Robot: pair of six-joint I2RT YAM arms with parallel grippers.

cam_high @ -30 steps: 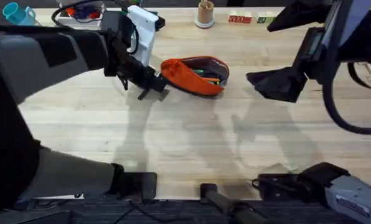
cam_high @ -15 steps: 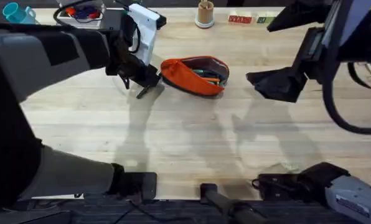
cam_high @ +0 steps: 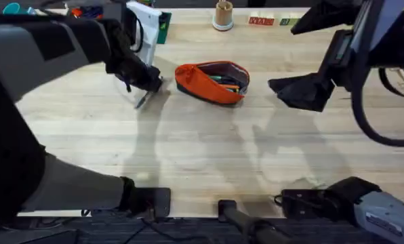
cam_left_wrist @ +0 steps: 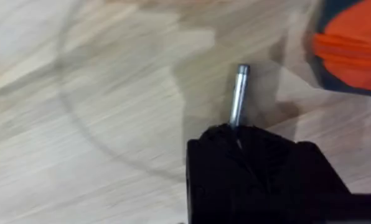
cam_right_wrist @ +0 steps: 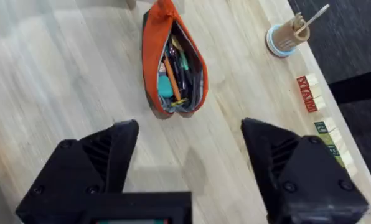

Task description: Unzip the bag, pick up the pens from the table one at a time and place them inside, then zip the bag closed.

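The left gripper [cam_high: 146, 85] is clenched on the silvery grey pen [cam_left_wrist: 238, 96], whose tip juts out past the black fingers. Since a moment ago it has drawn away from the bag [cam_high: 212, 82], toward the tabletop's [cam_high: 202, 149] left edge. The right gripper [cam_right_wrist: 188, 155] hangs released, jaws wide, right of the unzipped bag, which lies near the far edge, unmoved.

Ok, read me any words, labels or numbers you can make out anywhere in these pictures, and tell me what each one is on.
Nothing can be read for certain.
Red blocks at the table's far edge: pale letters, too blurred to read.
Green blocks beside them: marks too small to read.
Label on the right arm's base: dark print, too small to read.
The bag: no print visible.
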